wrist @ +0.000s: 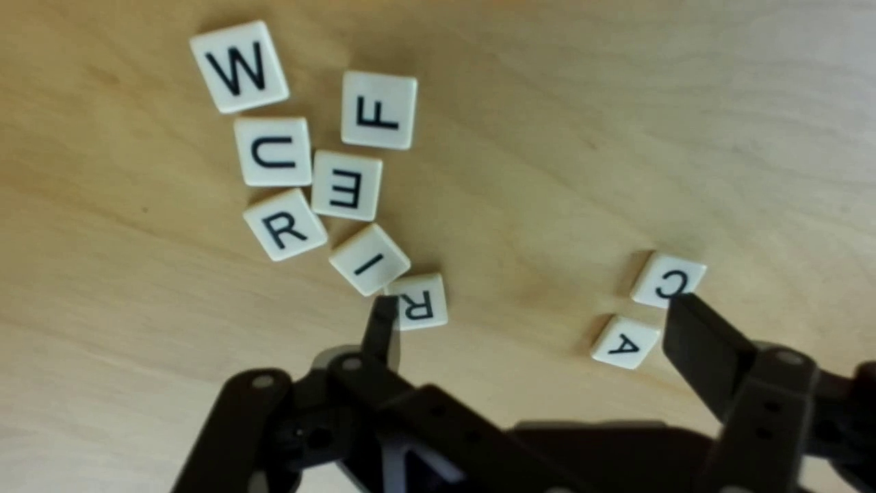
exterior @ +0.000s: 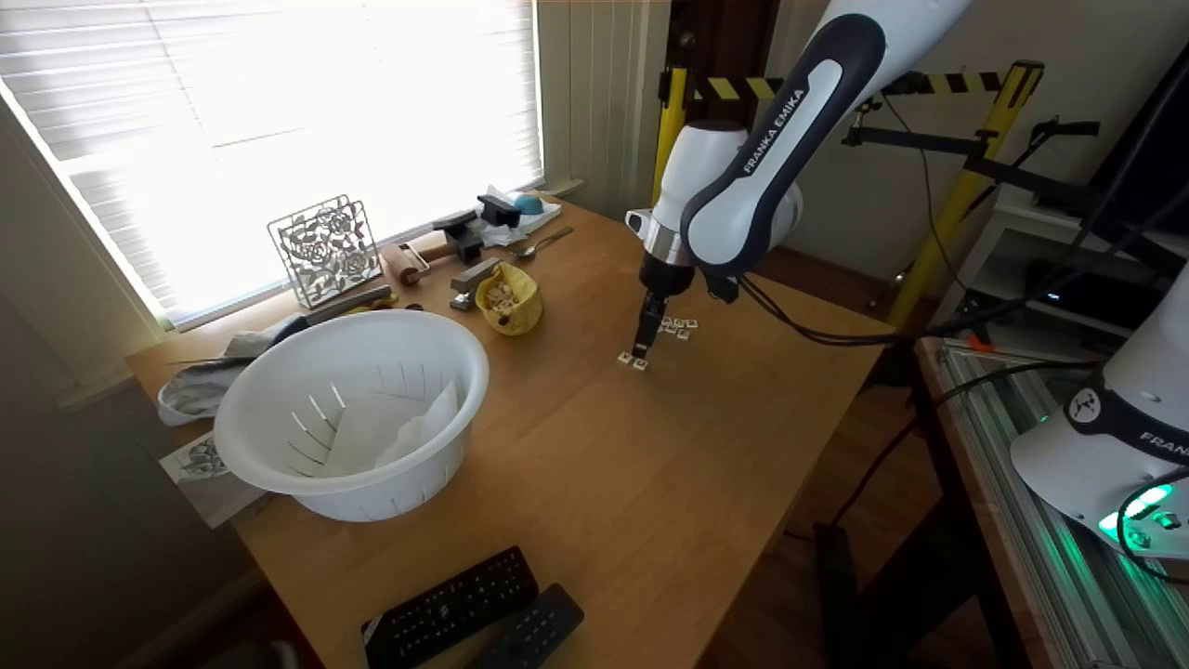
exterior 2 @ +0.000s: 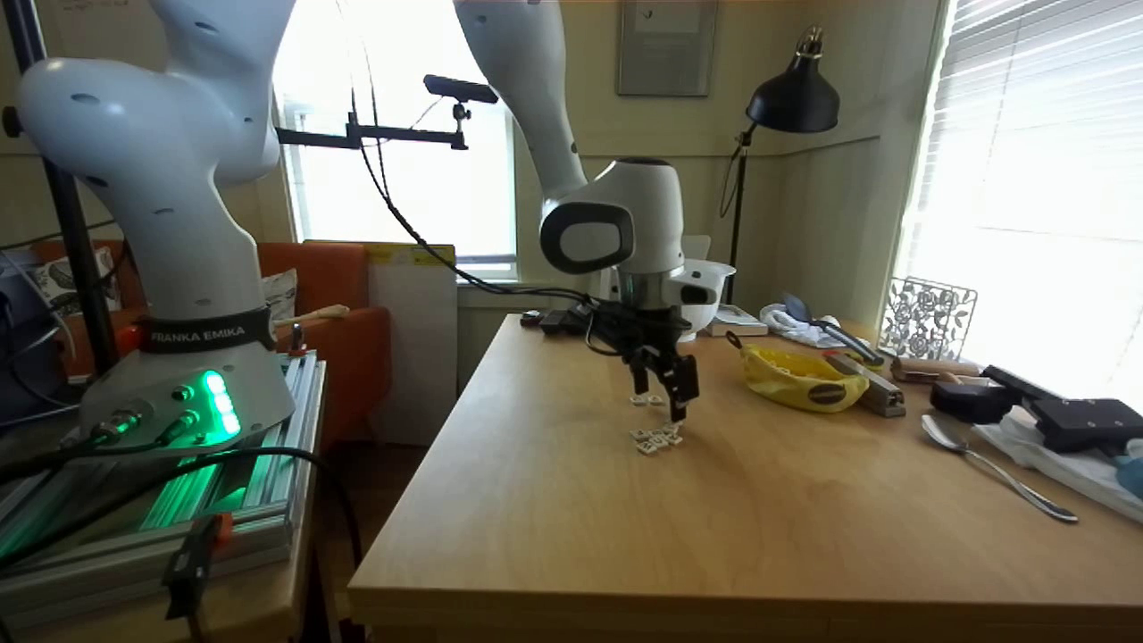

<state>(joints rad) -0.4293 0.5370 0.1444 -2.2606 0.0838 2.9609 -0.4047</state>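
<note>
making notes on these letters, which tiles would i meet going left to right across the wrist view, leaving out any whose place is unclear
W tile → E tile → lower R tile → A tile → C tile

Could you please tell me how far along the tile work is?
Nine letter tiles lie face up, so laying them out looks done. Nothing is in hand: the gripper stands open and empty. Arranging perhaps remains, since the C tile and A tile lie apart from the other seven.
</note>
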